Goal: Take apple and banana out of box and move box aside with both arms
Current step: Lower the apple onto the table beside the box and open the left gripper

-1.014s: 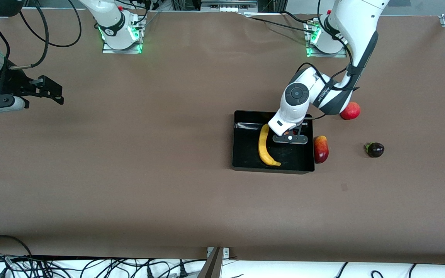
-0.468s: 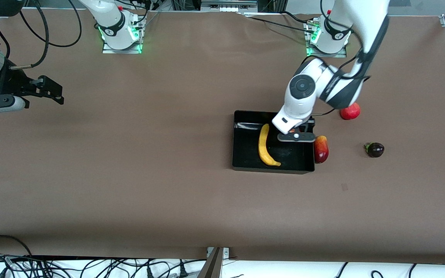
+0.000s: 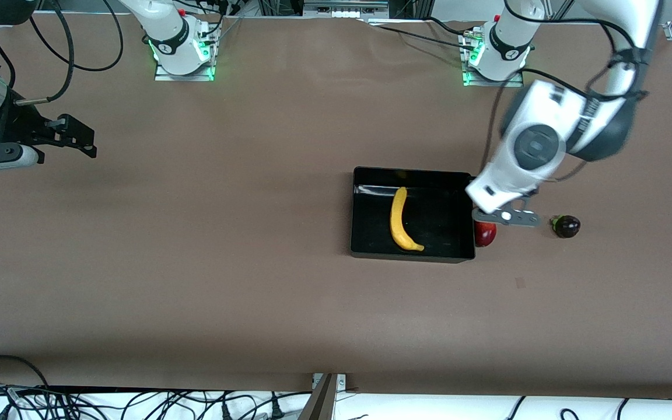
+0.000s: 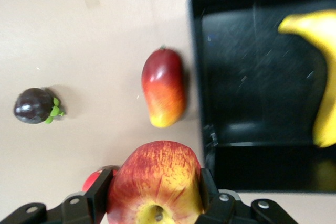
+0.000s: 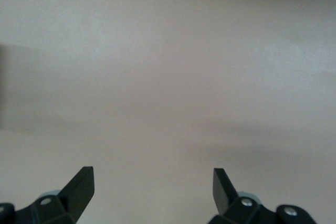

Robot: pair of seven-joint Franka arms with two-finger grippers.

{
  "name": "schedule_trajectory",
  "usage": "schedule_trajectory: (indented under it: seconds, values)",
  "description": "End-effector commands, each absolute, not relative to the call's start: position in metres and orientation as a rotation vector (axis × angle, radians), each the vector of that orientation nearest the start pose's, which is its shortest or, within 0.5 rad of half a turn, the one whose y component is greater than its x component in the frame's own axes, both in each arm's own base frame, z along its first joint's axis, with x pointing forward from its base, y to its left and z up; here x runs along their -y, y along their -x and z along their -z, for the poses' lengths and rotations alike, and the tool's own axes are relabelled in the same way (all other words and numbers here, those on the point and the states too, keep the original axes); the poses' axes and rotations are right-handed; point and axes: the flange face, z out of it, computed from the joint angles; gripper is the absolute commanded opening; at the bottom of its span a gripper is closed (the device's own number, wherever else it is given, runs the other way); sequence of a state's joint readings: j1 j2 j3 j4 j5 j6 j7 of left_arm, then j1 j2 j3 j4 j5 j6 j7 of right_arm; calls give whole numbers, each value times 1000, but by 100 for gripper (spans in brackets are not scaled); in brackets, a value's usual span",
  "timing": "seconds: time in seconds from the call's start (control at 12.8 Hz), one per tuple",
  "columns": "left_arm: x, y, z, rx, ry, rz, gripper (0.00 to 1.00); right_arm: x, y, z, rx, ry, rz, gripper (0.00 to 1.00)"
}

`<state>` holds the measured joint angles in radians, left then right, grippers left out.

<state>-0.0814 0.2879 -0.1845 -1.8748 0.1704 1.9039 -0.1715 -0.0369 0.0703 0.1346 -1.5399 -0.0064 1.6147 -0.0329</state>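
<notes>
The black box (image 3: 359,175) lies on the table with a yellow banana (image 3: 399,221) in it. Both also show in the left wrist view: the box (image 4: 252,77) and the banana (image 4: 320,51). My left gripper (image 3: 505,217) is up in the air, just outside the box wall at the left arm's end, over an elongated red-and-yellow fruit (image 3: 485,233). In the left wrist view this gripper (image 4: 155,190) is shut on a round red-and-yellow apple (image 4: 157,166). My right gripper (image 3: 85,140) waits open and empty over bare table at the right arm's end (image 5: 152,182).
A dark purple fruit with green leaves (image 3: 566,226) lies toward the left arm's end, also in the left wrist view (image 4: 34,105). A red round fruit (image 4: 92,179) peeks from under the held apple; the left arm hides it in the front view. Cables line the near table edge.
My left gripper has risen from inside the box and swung toward the left arm's end with the apple in it. The banana and the right arm have not moved.
</notes>
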Motion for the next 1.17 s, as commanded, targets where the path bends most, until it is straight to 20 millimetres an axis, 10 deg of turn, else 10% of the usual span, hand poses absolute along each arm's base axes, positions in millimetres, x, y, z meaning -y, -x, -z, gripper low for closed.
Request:
schedule_trajectory:
  seconds: [0.0,0.23,0.62,0.7,0.78,1.09]
  values:
    - [110,-539,-310,-392,3003,-321,23,-54,-575,-610,204,3130,15,100]
    - [104,-493,-261,-433,3025,-227,24,-54,-575,-610,202,3130,18,100]
    - [82,-482,-228,-435,3044,-220,30,-54,-575,-610,202,3130,15,100]
    - [70,-479,-221,-430,3048,-241,46,-54,-575,-610,202,3130,15,100]
    - [69,-477,-216,-438,3048,-253,90,-54,-575,-610,202,3130,15,100]
    - [73,-488,-243,-471,3033,-220,100,-54,-575,-610,202,3130,15,100]
